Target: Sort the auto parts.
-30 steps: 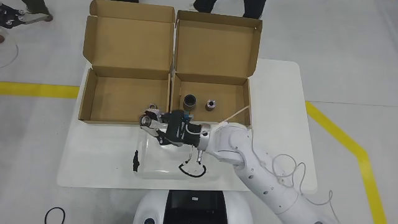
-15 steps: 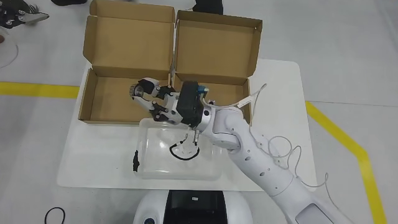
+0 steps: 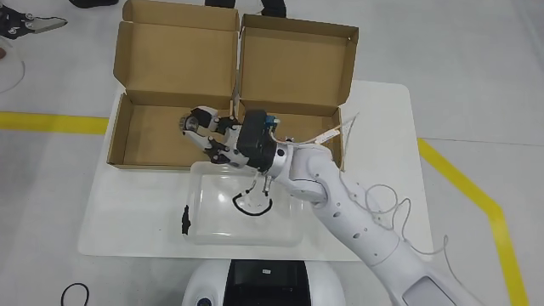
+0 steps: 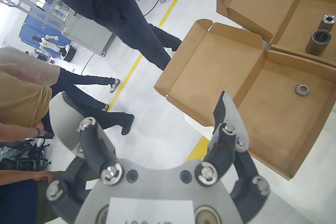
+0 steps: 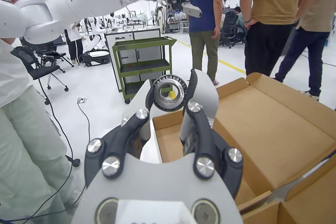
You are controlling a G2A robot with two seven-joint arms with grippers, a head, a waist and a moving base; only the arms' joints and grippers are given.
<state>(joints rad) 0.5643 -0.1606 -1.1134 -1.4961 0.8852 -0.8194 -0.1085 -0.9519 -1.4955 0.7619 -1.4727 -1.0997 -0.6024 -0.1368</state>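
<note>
Metal ring-shaped bearing (image 5: 170,106), ribbed rim, in right gripper (image 5: 170,91).

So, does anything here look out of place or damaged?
Only a small black part: it lies at the clear tray's left edge, seemingly outside it. Nothing looks spilled or damaged. The right tool grips its bearing squarely.

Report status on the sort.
Right hand shut on bearing, above left box. Left hand open, empty. A second bearing lies in that box.
</note>
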